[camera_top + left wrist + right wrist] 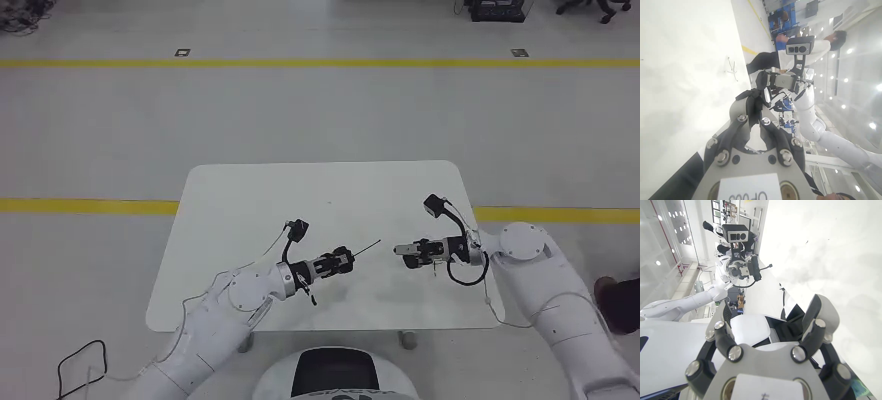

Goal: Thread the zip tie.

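My left gripper [347, 257] is clamped on the zip tie [368, 247], well above the table [300, 190] a little left of its middle. From between the pads the tie sticks out as a thin dark strip pointing right and slightly far, so its long axis runs from near-left to far-right, almost in line with the forearm behind it. Its free end [770, 265] looks a little thicker than the strip, which I take to be the head, though I cannot be sure. The part of the tie behind my pads I cannot make out. Following that line onward, my right gripper [402, 250] hangs over the right half of the table with its fingers spread wide and nothing between them. It faces left, toward the free end, a touch nearer to me than the end and with a clear gap between the two. So the tie lies to the left of my right gripper and points nearly straight at it. That gripper is the free one and the closer one to the loose end. I judge the next move depends on lining its opening up with the tie's slanted axis.
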Controlling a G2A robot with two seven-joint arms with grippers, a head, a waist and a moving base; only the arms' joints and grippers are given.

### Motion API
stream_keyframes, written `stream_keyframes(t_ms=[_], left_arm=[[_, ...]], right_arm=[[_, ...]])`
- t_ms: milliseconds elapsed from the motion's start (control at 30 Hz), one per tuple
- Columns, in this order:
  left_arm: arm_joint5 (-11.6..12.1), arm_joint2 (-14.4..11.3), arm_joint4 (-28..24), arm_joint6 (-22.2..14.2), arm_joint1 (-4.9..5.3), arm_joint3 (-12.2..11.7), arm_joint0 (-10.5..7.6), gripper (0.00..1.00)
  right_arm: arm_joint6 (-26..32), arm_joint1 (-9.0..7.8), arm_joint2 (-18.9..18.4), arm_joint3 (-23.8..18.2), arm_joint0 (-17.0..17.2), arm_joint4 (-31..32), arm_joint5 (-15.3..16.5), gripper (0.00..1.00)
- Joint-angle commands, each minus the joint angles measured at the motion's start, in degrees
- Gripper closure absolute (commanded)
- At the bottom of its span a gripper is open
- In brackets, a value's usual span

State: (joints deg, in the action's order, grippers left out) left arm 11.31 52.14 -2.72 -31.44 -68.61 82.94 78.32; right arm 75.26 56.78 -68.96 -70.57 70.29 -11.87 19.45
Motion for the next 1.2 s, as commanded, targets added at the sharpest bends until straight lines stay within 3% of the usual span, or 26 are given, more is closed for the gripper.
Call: stream_keyframes(t_ms=[0,133,500,833,933,1167], left_arm=[[0.0,0.0,0.0,0.0,0.0,0.0,0.0,1.0],[0.0,0.0,0.0,0.0,0.0,0.0,0.0,1.0],[0.0,0.0,0.0,0.0,0.0,0.0,0.0,1.0],[-0.9,-0.1,-1.0,0.3,-0.06,0.1,-0.28,1.0],[-1.7,0.4,-4.2,-2.9,0.09,0.1,-0.87,1.0],[-4.1,1.6,-10.2,-15.5,0.99,-0.8,-2.76,1.0]], right_arm=[[0.9,0.17,-0.2,0.7,-0.3,-3.6,0.0,0.0],[4.4,0.69,1.2,4.1,-3.2,-9.6,0.0,0.0],[4.4,1.25,14.6,14.3,-13.6,-20.1,0.0,0.0],[3.7,1.27,14.6,14.1,-13.3,-20.0,0.0,0.0],[4.4,1.14,14.0,13.7,-12.8,-19.2,0.0,0.0],[4.4,0.26,15.2,11.8,-10.5,-23.3,0.0,0.0]])
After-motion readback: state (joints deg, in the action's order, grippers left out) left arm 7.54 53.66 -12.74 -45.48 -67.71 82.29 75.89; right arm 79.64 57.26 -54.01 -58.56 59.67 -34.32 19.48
